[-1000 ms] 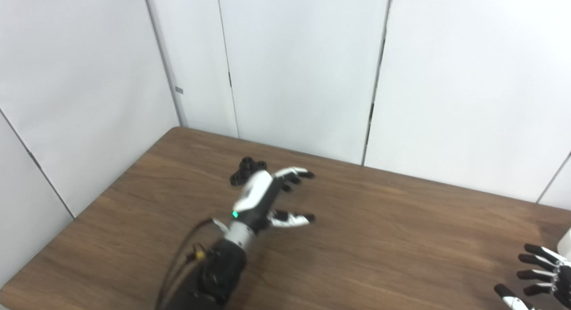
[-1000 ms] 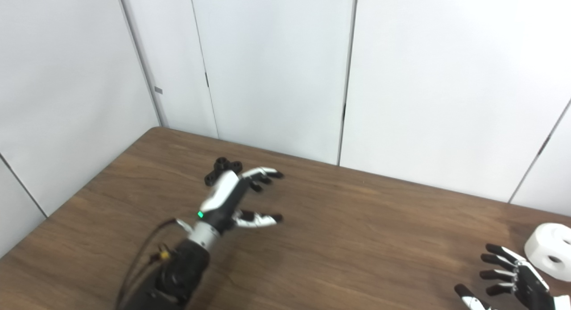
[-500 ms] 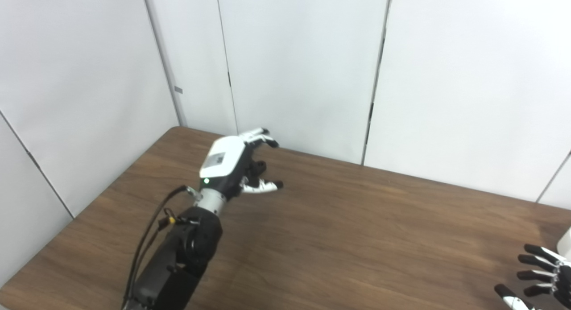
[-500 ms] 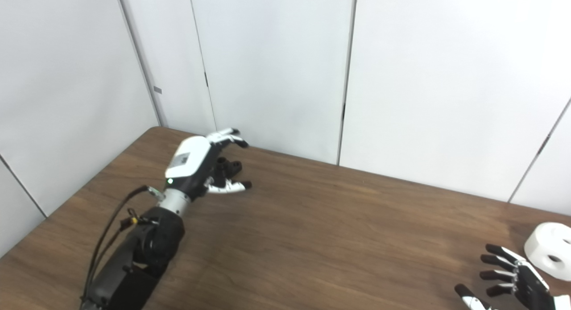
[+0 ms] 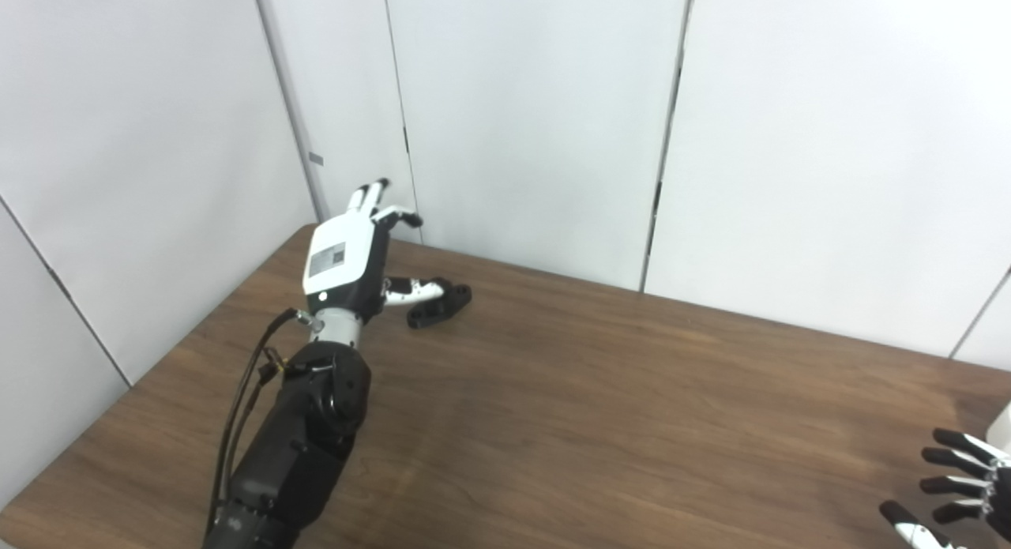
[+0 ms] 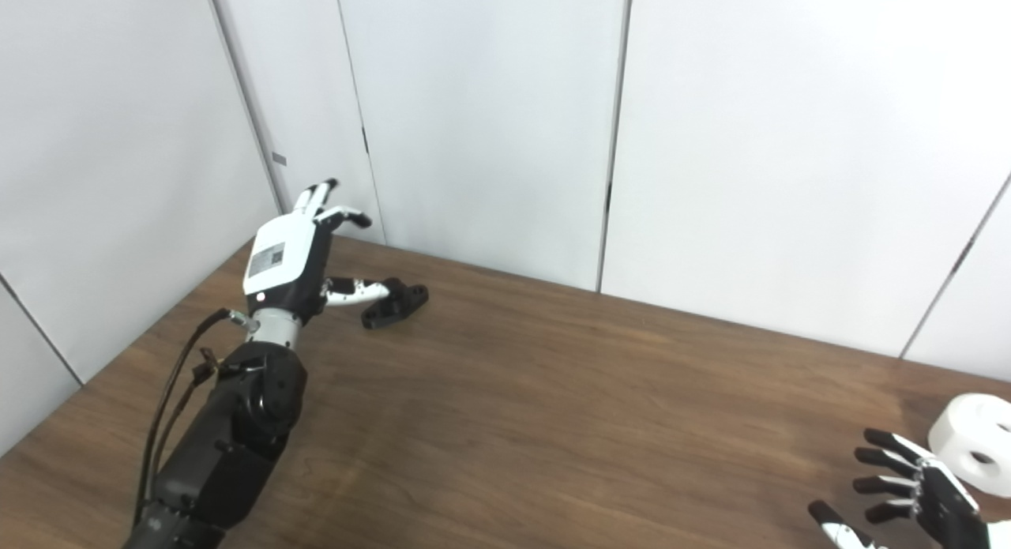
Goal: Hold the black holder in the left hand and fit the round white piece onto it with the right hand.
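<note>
Holder on desk, 10 o'clock, ungrasped. Left robot hand swung past to its 9 o'clock, splayed wide, thumb touching; grasp pending. White piece 4 o'clock; right robot hand beside, wide, empty.

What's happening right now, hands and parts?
Left hand open beside black holder, no grip. Right hand open near round white piece. Both parts on table. Nothing between.
</note>
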